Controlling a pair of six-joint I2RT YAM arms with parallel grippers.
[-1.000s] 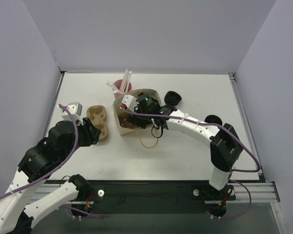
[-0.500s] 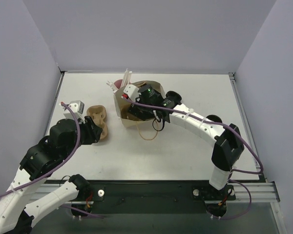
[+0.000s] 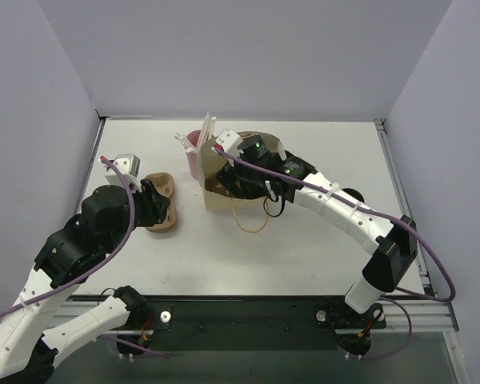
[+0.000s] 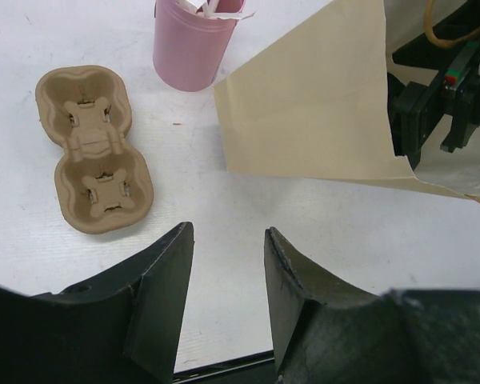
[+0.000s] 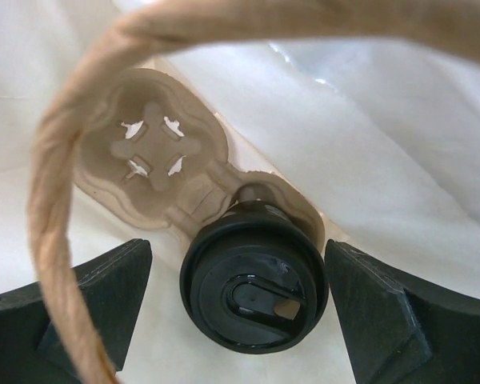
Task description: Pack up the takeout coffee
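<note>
A brown paper bag [image 3: 222,192] stands at the table's middle; it also shows in the left wrist view [image 4: 312,112]. My right gripper [image 5: 240,300] is inside the bag, open, its fingers [image 5: 96,308] on either side of a coffee cup with a black lid [image 5: 254,286], not touching it. The cup sits in one slot of a pulp carrier [image 5: 152,148] on the bag's floor; the other slot is empty. A second empty pulp carrier [image 4: 92,148] lies on the table left of the bag. My left gripper [image 4: 228,240] hovers open and empty just near of it.
A pink cup with straws [image 4: 194,44] stands behind the bag's left corner [image 3: 195,156]. The bag's twine handle [image 5: 56,200] loops across the right wrist view; another handle loop [image 3: 252,222] lies on the table. A black-lidded cup [image 3: 354,194] stands at the right, partly behind my right arm.
The right arm has swung right and stretched out, and the bag has shifted right and stands more upright with the gripper inside. The left arm has edged forward over the loose carrier.
</note>
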